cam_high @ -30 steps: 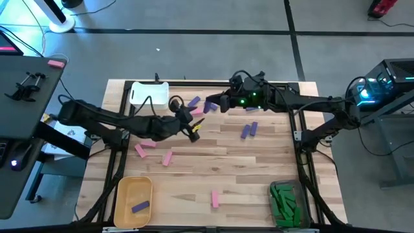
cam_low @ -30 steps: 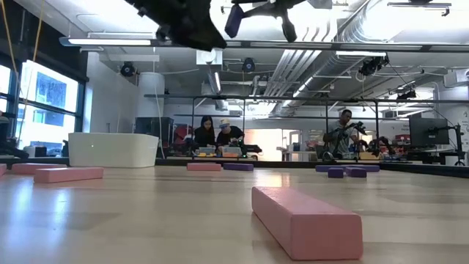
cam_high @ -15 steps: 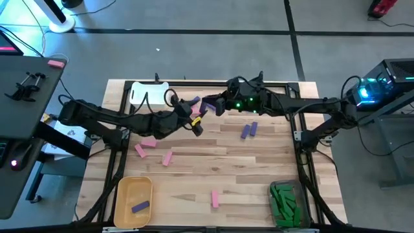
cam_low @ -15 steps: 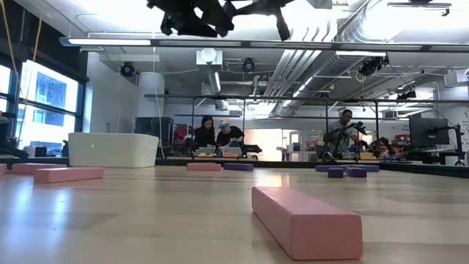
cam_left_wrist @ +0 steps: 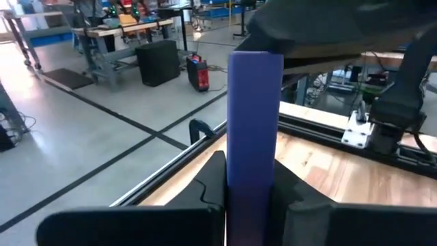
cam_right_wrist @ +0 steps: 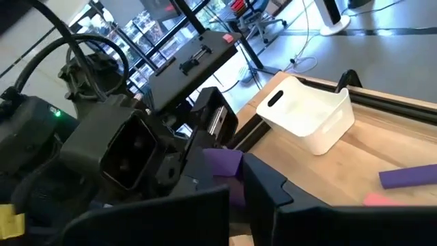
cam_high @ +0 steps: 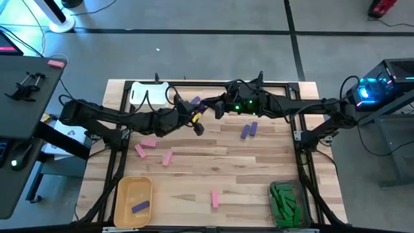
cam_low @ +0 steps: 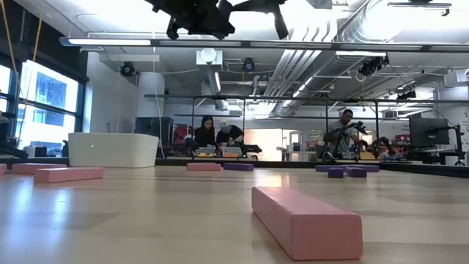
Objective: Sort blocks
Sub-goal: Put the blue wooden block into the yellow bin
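Observation:
A purple block [cam_left_wrist: 254,116] stands on end between the fingers of my left gripper [cam_left_wrist: 252,179], high above the table's far middle. My right gripper [cam_right_wrist: 229,186] is shut on the same block [cam_right_wrist: 222,162] from the other side. In the high view my left gripper [cam_high: 198,118] and my right gripper [cam_high: 212,108] meet tip to tip. Other blocks lie flat on the table: purple ones [cam_high: 249,129] [cam_high: 193,101] and pink ones [cam_high: 145,145] [cam_high: 167,157] [cam_high: 215,199]. My left gripper has the purple block's lower part [cam_left_wrist: 250,195] between its two fingers, one on each long side. The block stands upright out of the fingers, clear of the table. My right gripper pinches the block's other end [cam_right_wrist: 235,193] between its two fingers, coming from the table's right side. The block's top end [cam_left_wrist: 256,58] runs under its dark body, which hides the contact in the left wrist view.
A white bin [cam_high: 149,92] stands at the far left. A yellow bin [cam_high: 123,194] holding a purple block [cam_high: 140,207] is at the near left. A clear bin [cam_high: 288,202] of green blocks is at the near right. A pink block [cam_low: 308,220] lies close to the low camera.
My left gripper has risen and gone toward the far edge, up to my right gripper. My right gripper has carried the purple block a little toward the table's left. The two grippers now meet on the block.

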`<state>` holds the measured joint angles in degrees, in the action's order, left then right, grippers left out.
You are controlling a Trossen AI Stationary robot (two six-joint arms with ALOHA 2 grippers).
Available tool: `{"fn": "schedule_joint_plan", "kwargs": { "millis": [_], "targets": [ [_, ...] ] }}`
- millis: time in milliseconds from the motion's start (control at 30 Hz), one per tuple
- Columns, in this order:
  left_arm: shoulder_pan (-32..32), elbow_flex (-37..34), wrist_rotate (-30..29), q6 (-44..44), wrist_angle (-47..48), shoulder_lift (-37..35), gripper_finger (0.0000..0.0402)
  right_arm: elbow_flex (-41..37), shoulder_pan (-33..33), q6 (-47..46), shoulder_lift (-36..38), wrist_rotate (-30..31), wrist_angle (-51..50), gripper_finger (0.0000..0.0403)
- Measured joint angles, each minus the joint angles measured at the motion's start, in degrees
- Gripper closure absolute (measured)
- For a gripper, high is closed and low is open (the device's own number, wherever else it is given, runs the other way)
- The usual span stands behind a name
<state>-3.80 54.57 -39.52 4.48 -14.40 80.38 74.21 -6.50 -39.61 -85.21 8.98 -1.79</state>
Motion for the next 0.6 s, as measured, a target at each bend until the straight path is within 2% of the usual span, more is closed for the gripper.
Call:
{"fn": "schedule_joint_plan", "kwargs": {
  "millis": [200,367,467,600],
  "targets": [
    [0.5,0.0,2.1,-0.1,3.0,-0.5,0.0374,0.0,-0.2,3.1,0.3,-0.4,-0.7,0.0366],
    [0.4,0.0,2.3,-0.1,10.5,-2.5,0.0374,0.0,-2.0,3.8,2.9,1.9,-1.1,0.0292],
    [0.3,0.0,2.8,2.2,17.6,-5.1,0.0374,0.0,-3.5,4.2,4.5,3.6,-2.7,0.0242],
    [-3.3,0.0,11.7,12.1,35.0,-12.3,0.0374,0.0,-5.6,4.4,6.0,2.2,-5.4,0.0196]
  ]
}}
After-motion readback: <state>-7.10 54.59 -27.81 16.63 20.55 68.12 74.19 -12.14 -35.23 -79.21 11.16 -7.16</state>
